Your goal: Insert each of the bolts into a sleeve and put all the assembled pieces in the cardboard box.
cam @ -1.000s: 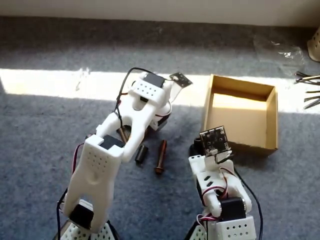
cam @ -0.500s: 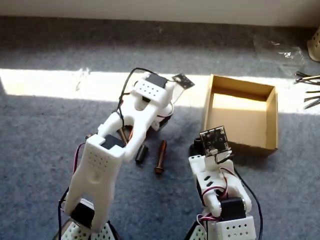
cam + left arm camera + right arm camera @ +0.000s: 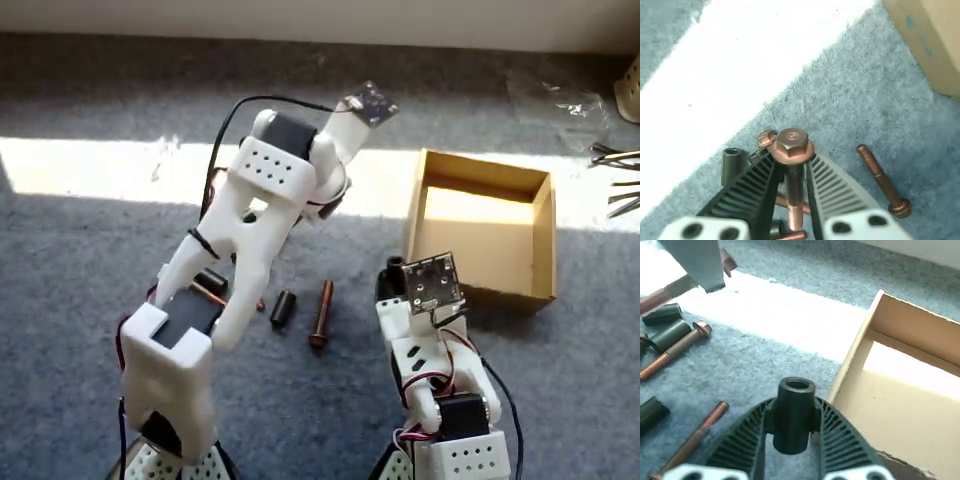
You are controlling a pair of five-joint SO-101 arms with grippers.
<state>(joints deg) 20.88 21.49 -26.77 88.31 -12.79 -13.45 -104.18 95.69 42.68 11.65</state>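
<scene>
My left gripper [image 3: 792, 161] is shut on a copper bolt [image 3: 794, 146], held above the carpet with its hex head pointing away from the wrist. My right gripper [image 3: 792, 416] is shut on a black sleeve [image 3: 796, 390] that stands upright, open end up, just beside the near-left corner of the cardboard box [image 3: 855, 360]. In the high view the box [image 3: 485, 172] is at the right and holds nothing. The right gripper [image 3: 392, 285] sits by its near-left corner. A loose bolt [image 3: 321, 312] and a loose sleeve [image 3: 282, 307] lie between the arms.
More sleeves [image 3: 662, 314] and bolts [image 3: 675, 350] lie on the grey carpet under the left arm. The loose bolt [image 3: 883, 181] between the arms lies toward the box. Metal tools [image 3: 615, 180] and a plastic bag [image 3: 555, 100] lie at the far right. A sunlit strip crosses the carpet.
The left arm has risen and swung farther from its base, lifting the bolt off the carpet. The right arm has barely moved.
</scene>
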